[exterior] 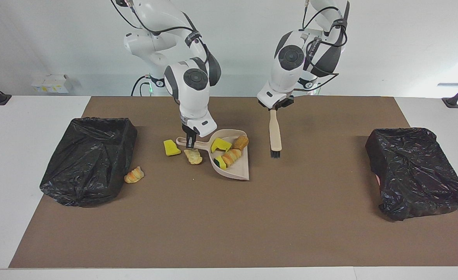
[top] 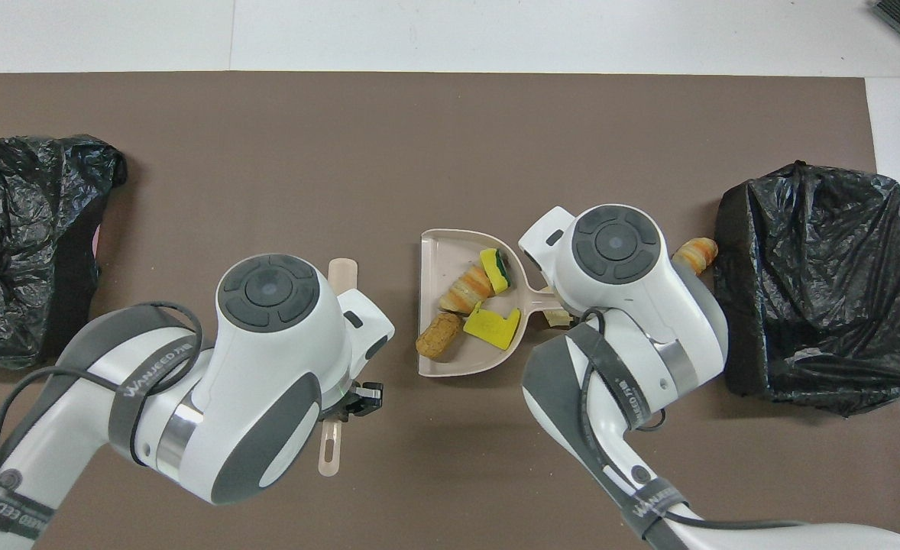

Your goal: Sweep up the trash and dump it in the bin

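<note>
facing: high, toward robots | overhead: steep, forward | shared: brown mat (exterior: 314,217)

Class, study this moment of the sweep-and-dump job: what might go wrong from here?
1. The dustpan carries four loose pieces; its open lip could spill them if the right tool, gripping the handle, tips it on the way to the bin.
2. A yellow sponge, a pastry and a croissant lie unswept and may be left.
</note>
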`<action>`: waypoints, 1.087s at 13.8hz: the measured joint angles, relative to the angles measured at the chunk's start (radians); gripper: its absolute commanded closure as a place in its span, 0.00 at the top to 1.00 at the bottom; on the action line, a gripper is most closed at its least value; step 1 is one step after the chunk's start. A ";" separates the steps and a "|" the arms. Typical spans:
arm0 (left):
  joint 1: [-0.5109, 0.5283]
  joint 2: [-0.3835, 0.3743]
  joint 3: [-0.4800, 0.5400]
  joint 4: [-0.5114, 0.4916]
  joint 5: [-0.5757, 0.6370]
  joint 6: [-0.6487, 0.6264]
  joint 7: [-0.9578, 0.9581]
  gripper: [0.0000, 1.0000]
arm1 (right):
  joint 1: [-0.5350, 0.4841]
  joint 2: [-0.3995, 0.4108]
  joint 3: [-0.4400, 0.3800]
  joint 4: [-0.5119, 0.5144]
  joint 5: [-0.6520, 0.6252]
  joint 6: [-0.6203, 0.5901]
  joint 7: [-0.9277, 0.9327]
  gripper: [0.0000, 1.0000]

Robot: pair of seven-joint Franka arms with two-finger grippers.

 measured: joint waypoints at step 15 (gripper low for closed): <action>-0.269 -0.144 -0.011 -0.310 -0.186 0.166 -0.196 0.00 | -0.356 -0.046 -0.012 0.221 0.071 -0.221 -0.492 0.00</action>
